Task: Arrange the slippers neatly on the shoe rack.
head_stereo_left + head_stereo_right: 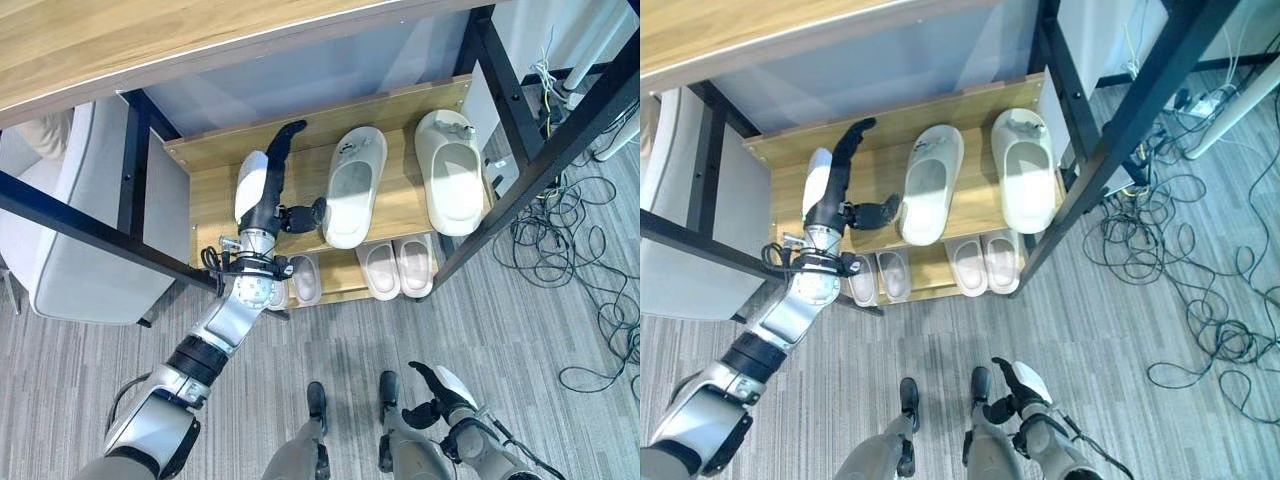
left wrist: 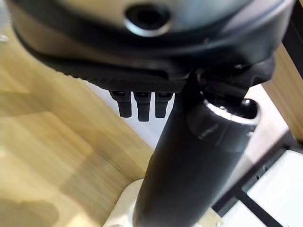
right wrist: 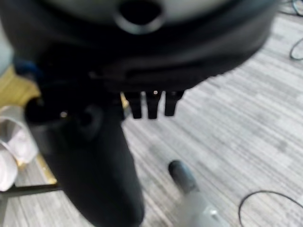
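Left robot hand (image 1: 262,185) reaches over the shelf (image 1: 215,190), fingers straight, thumb beside a slipper (image 1: 352,186).

Silver-grey arms with black joint bands end in a dark left hand (image 1: 262,185) and right hand (image 1: 440,392), each white-backed.

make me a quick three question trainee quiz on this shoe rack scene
1. True or false: the left hand is over the wooden upper shelf of the rack.
2. How many large pale green slippers lie on that shelf? A one, B two, C four.
3. The small pinkish white slippers sit on the ____ shelf.

Key: 1 true. 2 B: the tilted one beside the left hand, and the straighter one. 3 lower. The right hand hangs low over the grey floor.
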You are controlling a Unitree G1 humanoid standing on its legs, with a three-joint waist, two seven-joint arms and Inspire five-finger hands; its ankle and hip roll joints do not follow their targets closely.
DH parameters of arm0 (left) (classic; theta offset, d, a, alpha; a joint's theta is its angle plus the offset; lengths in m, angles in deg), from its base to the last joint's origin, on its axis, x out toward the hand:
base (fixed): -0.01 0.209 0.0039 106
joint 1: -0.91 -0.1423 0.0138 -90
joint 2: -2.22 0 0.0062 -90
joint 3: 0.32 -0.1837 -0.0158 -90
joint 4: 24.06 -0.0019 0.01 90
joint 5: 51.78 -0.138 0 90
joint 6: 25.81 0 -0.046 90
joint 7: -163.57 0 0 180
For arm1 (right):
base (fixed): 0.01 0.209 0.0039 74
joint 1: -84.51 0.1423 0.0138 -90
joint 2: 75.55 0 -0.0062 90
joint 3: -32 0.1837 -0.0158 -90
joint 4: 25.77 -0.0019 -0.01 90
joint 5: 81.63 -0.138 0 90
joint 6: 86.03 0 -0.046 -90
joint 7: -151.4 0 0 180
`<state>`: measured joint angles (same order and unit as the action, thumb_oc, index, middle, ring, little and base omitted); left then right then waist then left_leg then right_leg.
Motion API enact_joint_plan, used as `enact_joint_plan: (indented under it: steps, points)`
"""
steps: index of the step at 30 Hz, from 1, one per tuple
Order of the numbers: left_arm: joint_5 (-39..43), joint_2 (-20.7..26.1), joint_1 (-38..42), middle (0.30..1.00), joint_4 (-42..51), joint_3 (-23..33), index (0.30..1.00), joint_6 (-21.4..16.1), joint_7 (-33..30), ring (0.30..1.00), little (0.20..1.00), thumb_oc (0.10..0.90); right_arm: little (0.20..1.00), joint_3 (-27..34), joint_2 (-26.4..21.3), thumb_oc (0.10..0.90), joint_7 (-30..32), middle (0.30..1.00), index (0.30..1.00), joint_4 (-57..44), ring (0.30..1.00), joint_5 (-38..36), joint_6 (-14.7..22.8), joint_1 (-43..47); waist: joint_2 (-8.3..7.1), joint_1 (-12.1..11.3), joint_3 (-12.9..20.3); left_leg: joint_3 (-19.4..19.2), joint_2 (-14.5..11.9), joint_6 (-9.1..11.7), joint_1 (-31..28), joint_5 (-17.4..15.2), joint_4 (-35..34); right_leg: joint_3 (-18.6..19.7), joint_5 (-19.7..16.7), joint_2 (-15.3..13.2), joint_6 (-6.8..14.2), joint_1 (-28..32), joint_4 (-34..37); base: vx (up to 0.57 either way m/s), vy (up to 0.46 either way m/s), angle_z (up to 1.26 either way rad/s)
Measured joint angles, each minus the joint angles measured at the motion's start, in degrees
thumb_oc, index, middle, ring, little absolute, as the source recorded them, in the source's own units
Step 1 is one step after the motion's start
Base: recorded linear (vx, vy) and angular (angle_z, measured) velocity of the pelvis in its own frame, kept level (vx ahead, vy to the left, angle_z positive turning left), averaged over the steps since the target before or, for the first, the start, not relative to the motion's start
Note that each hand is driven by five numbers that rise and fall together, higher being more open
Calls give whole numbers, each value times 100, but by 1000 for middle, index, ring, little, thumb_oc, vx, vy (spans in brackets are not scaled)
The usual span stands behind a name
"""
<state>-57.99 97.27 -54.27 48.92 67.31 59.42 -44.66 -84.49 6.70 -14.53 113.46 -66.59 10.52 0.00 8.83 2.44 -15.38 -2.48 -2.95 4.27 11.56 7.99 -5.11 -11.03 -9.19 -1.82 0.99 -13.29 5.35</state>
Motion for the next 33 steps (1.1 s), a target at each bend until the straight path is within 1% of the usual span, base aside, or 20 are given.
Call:
enact_joint_plan:
  steps: [2,6,8,9,13,16,19,23,29,33]
  points:
    - [299,-173,-215,900,28,127,900,-51,6,900,900,800,900,-2,1,800,0,900,900,-1,900,0,-7,-13,0,-15,0,16,0,0,-37,0,0,-20,-15,0,-21,48,0,7,-2,5]
    - [1028,-330,-785,900,83,315,900,-159,135,900,900,800,900,64,5,800,2,900,900,-7,900,54,-36,1,5,-28,20,132,-1,-8,-42,6,0,-114,-3,-4,-11,93,0,0,-6,11]
    - [1372,-379,-994,900,135,341,900,-176,210,900,900,800,900,86,8,800,1,900,900,-6,900,94,-79,-1,4,-45,21,156,0,-17,-51,13,0,-151,3,-5,-5,122,0,-1,-5,11]
    - [1669,-452,-1155,900,142,370,900,-202,293,900,900,800,900,106,7,800,1,900,900,-3,900,154,-115,0,3,-71,21,165,2,-17,-71,14,0,-157,5,-8,-3,147,1,2,-2,5]
    - [2369,-638,-1443,900,220,365,900,-313,538,900,900,800,900,120,16,800,1,900,900,3,900,221,-197,-4,2,-156,23,208,5,-12,-107,17,0,-201,14,-12,6,206,0,5,-2,5]
    - [2510,-639,-1441,900,236,310,900,-313,684,900,900,800,900,122,28,800,1,900,900,20,900,222,-217,-18,-7,-153,66,271,7,-7,-113,22,-1,-263,54,-15,17,241,1,8,-5,10]
    - [2642,-678,-1455,900,237,125,900,-312,784,900,900,800,900,120,126,800,2,900,900,234,900,221,-241,-11,-41,-164,249,297,7,-10,-120,25,-1,-289,78,-14,6,261,1,3,2,4]
    - [2664,-743,-1448,900,247,-76,900,-312,911,900,900,800,900,115,210,800,4,900,900,235,900,221,-247,-40,-48,-154,362,293,8,-12,-142,26,0,-291,79,-15,7,283,1,0,0,0]
    - [2705,-871,-1440,900,235,-547,900,-311,988,900,900,800,900,108,235,800,23,900,900,436,900,215,-267,3,-21,-151,389,288,13,-10,-182,29,0,-280,86,-20,7,319,3,0,0,0]
    - [2702,-985,-1437,900,155,-717,900,-311,1000,900,900,800,900,117,209,800,64,900,900,461,900,213,-331,-62,57,-123,443,265,17,-8,-145,26,-1,-238,87,-23,5,260,2,-7,19,-4]
